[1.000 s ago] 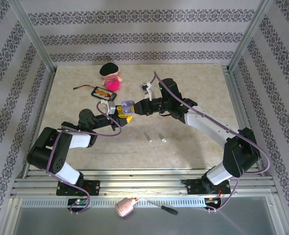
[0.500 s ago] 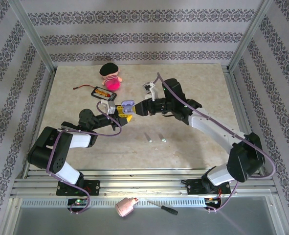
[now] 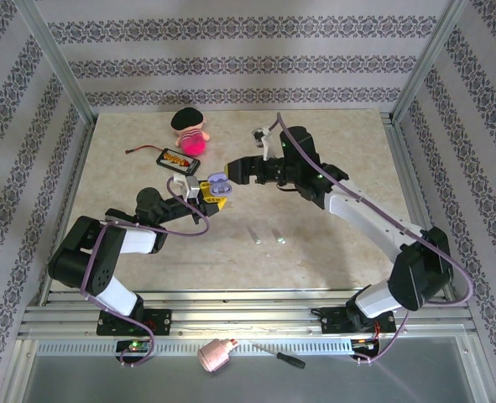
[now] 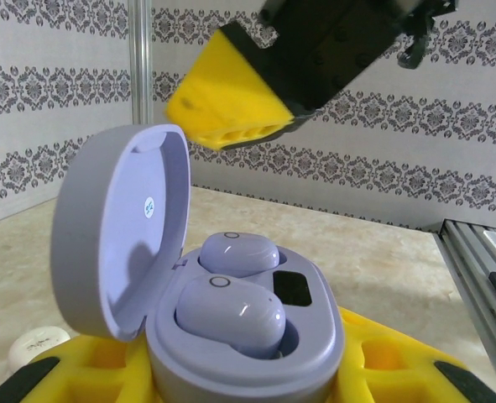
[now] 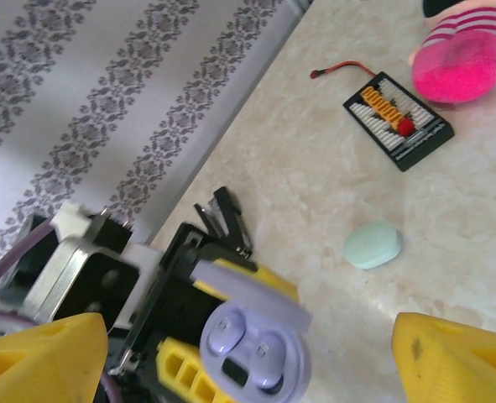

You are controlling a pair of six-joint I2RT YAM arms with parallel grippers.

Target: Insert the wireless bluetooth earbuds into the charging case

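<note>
My left gripper (image 3: 216, 196) is shut on the base of a lilac charging case (image 4: 256, 353) whose lid (image 4: 117, 231) stands open. Two lilac earbuds lie in its sockets, the near one (image 4: 229, 316) sitting a little high and the far one (image 4: 239, 253) behind it. From the right wrist the case (image 5: 260, 369) and both buds show below my right gripper (image 5: 248, 348). That right gripper (image 3: 233, 170) is open, just above and right of the case, with nothing between its yellow fingertips (image 4: 231, 105). Two pale streaks of light show on the table.
A mint pebble-shaped case (image 5: 372, 245) lies on the table beyond the held case. A black board with orange parts (image 3: 178, 159) and a pink doll (image 3: 189, 130) sit at the back left. A pink bottle (image 3: 215, 355) and a screwdriver (image 3: 281, 358) rest beyond the near rail.
My right gripper has opened and drawn back up and to the right, away from the case. The left gripper has kept the case still.
</note>
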